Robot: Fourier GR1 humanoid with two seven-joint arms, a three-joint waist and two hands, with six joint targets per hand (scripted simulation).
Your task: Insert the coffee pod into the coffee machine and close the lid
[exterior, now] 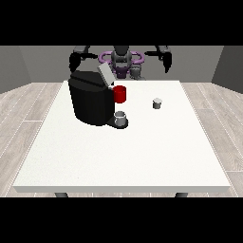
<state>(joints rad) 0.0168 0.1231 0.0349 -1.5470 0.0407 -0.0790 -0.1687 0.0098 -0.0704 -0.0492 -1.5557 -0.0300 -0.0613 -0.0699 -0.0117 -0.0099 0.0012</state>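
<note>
A black coffee machine (90, 99) stands on the white table (123, 147) at the left, its grey lid (105, 73) tilted up and open. On its drip base sits a small grey cup (121, 118). The coffee pod (157, 102), small, grey with a white top, stands upright on the table right of centre. The hand at the view's left (74, 60) hangs raised behind the machine. The hand at the view's right (166, 60) is raised above the table's far edge, well behind the pod. Neither hand touches anything.
The machine's red pod holder is fixed to its right side, above the grey cup. The robot's torso (121, 61) is at the table's far edge.
</note>
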